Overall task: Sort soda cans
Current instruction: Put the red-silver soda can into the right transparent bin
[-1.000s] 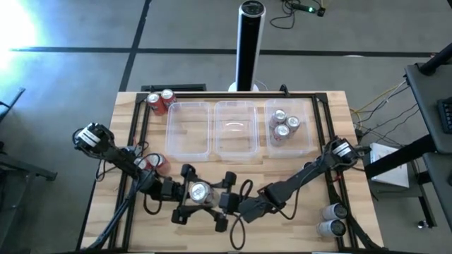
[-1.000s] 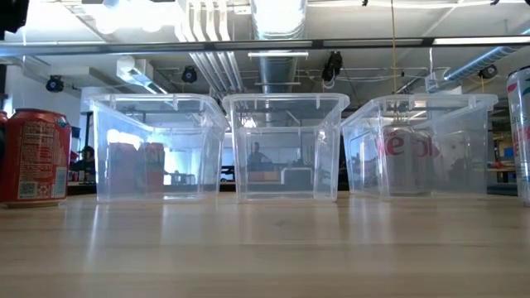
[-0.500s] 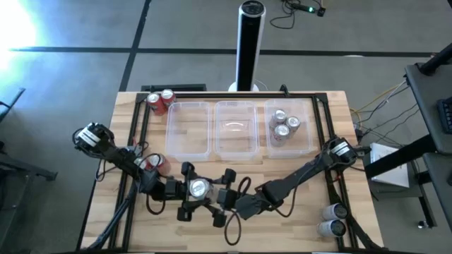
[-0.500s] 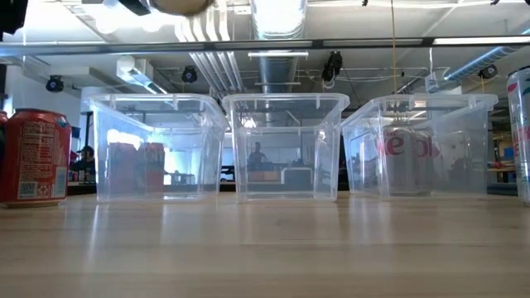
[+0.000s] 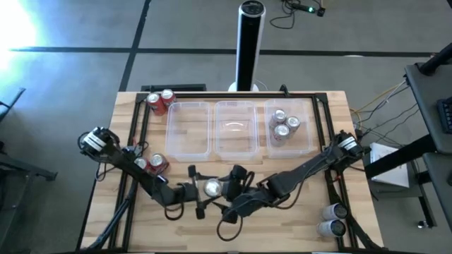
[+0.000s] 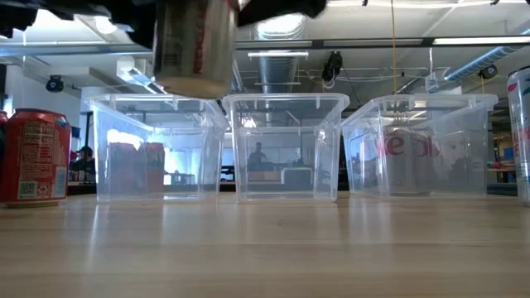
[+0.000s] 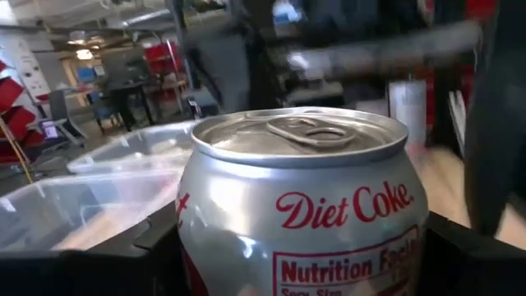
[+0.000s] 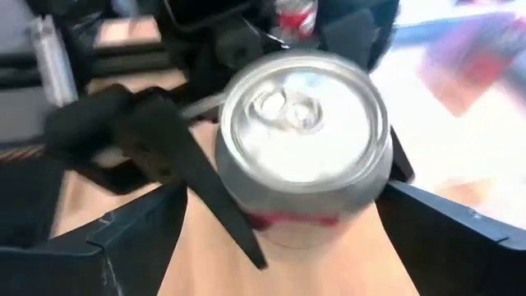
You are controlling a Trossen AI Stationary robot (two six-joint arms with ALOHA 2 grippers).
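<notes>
A silver Diet Coke soda can (image 7: pixel 300 205) hangs upright above the table's near middle (image 5: pixel 212 188), high in the low view (image 6: pixel 195 45). My left gripper (image 5: pixel 200 192) is shut on it from the left. My right gripper (image 5: pixel 236 189) is at the can's right side. It is open, with one finger on each side of the can (image 8: pixel 304 140). More soda cans stand about: two red ones at the far left (image 5: pixel 161 99), two red ones at the left (image 5: pixel 152 164), silver ones in the right tub (image 5: pixel 284 125). My left gripper pinches the can's side wall (image 7: pixel 197 247) between its two fingers (image 7: pixel 160 242), below the shoulder. The fingers come about level from the table's left. The can stands upright, top up, lifted clear of the table. Whether my right gripper touches the can, I cannot tell.
Three clear tubs stand in a row at the far side: left (image 5: pixel 189 130), middle (image 5: pixel 235 130), right (image 5: pixel 305 141). Two silver cans stand at the near right corner (image 5: pixel 332 219). A black frame (image 5: pixel 134 141) runs around the table. Bare wood lies before the tubs (image 6: pixel 265 248).
My left gripper has carried the can a little toward the table's right edge and down. The can was above the low view a second ago, and now most of it shows there. My right gripper has drawn in around the can from the right.
</notes>
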